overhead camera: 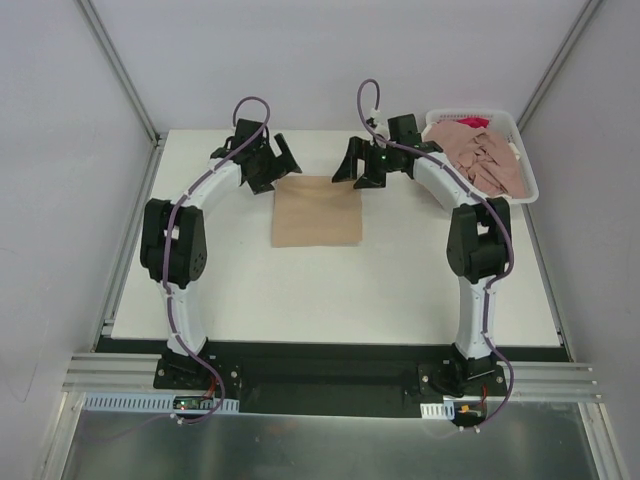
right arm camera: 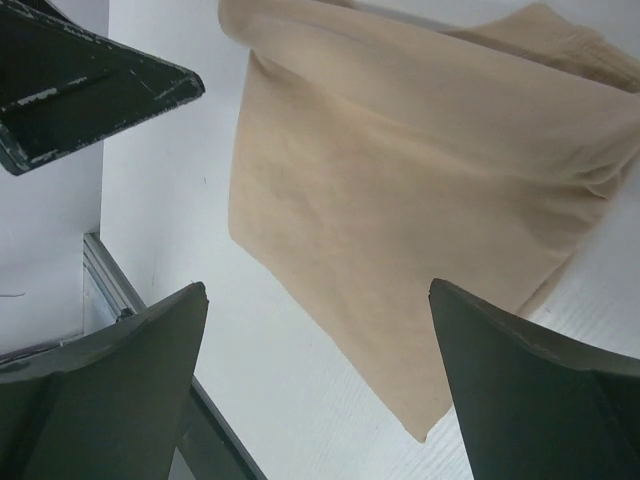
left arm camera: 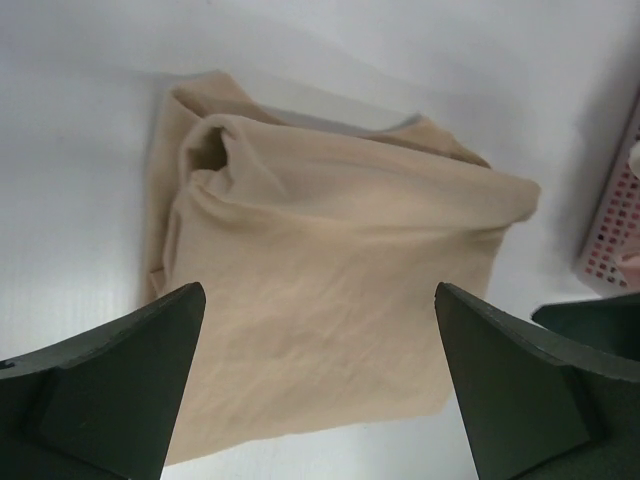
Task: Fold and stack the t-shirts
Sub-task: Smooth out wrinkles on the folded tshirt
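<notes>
A tan-beige t-shirt [overhead camera: 317,211] lies folded into a rough rectangle on the white table, centre back. It also shows in the left wrist view [left arm camera: 330,280] and the right wrist view [right arm camera: 420,190]. My left gripper [overhead camera: 277,160] is open and empty, hovering at the shirt's far left corner. My right gripper [overhead camera: 357,168] is open and empty, hovering at the shirt's far right corner. Dusty pink t-shirts [overhead camera: 485,157] lie piled in the white lattice basket [overhead camera: 524,160] at the back right.
The basket's edge [left arm camera: 615,220] shows at the right of the left wrist view. The left gripper's finger [right arm camera: 80,85] shows in the right wrist view. The table's metal edge rail [right arm camera: 110,280] lies at the left of that view. Grey walls surround the table.
</notes>
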